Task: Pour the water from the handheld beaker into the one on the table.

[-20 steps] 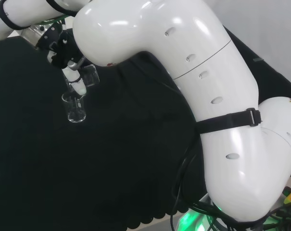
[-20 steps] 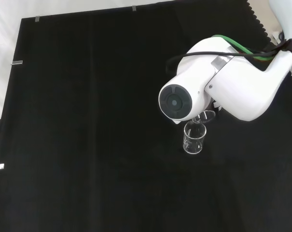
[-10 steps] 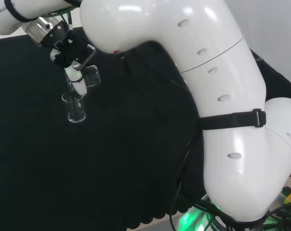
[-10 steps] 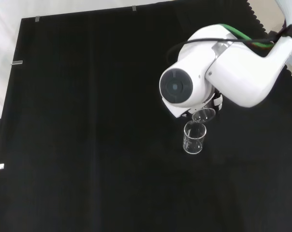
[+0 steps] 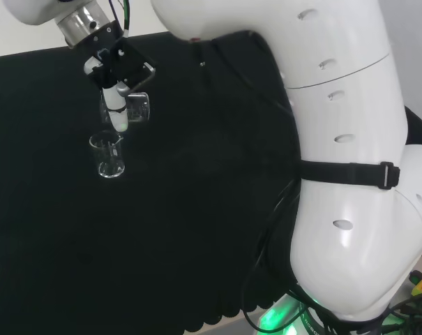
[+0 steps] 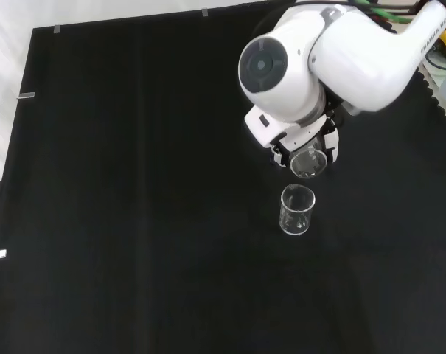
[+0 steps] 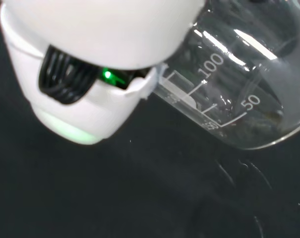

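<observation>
Robot hand (image 5: 120, 73) curled round the handheld beaker (image 5: 137, 109), held above and just beside the second beaker (image 6: 296, 209) standing toward the bench's (image 6: 134, 221) middle, placed for pouring.

Close on a clear glass beaker (image 7: 239, 94) held tilted against the robot hand (image 7: 90, 59).

A white fingertip (image 7: 80, 111) with a small green light and a black ribbed slot lies against the beaker's graduated wall. Beyond the beaker is the bench's black cloth (image 7: 65, 198), with a faint curved glass rim (image 7: 239, 176) just past the beaker's base.
</observation>
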